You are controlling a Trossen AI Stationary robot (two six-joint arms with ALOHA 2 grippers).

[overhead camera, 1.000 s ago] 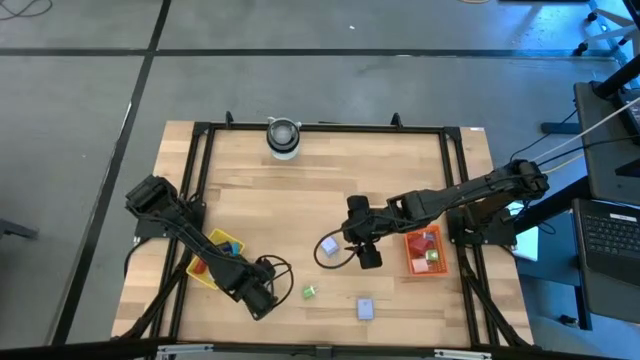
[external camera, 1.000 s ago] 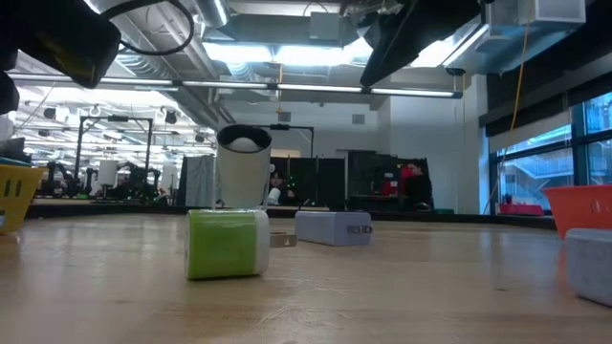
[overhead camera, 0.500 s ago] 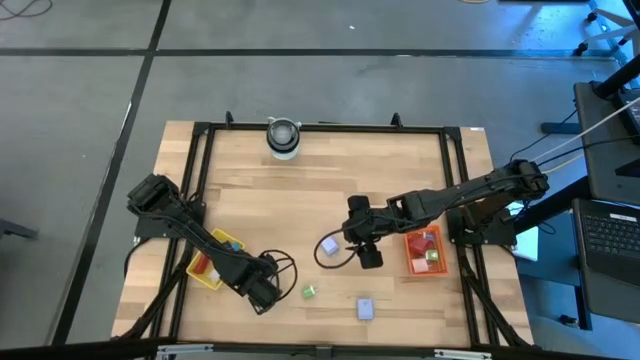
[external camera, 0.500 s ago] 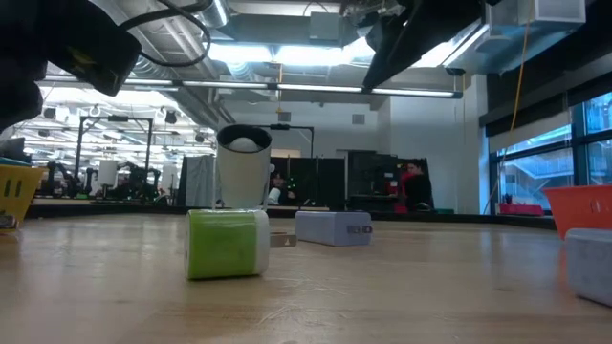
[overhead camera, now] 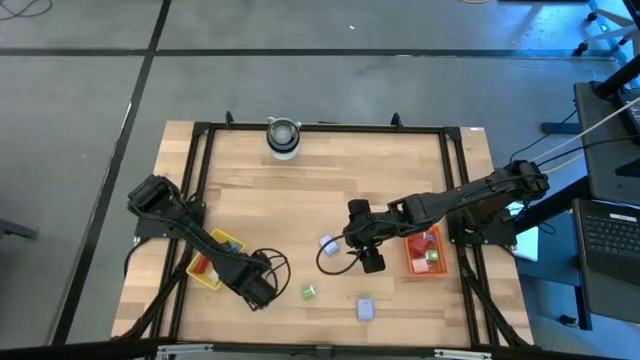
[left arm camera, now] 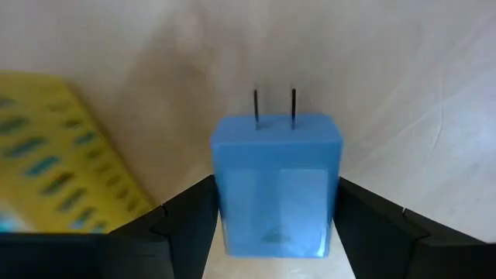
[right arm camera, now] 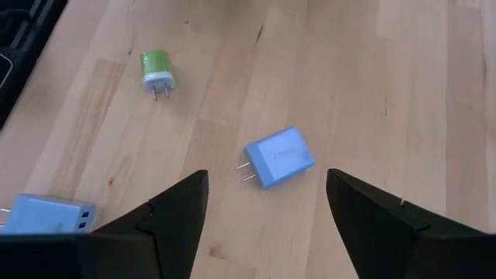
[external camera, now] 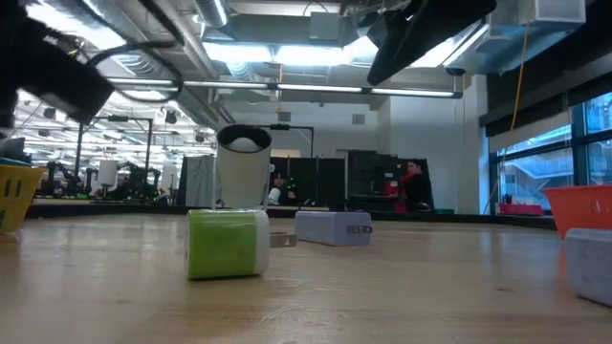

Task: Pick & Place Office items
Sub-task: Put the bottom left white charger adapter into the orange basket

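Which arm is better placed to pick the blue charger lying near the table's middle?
The right. The right gripper hovers open directly above that blue charger, close to the red tray. The left gripper is already open around another blue charger near the yellow tray.

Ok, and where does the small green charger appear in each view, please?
High view: green charger near the table's front edge, between the arms.
Low view: left of centre, in front of the white cylinder.
Left wrist view: not in it; the left gripper is open around another blue charger.
Right wrist view: on bare wood.
Shared landmark: the loose blue charger.
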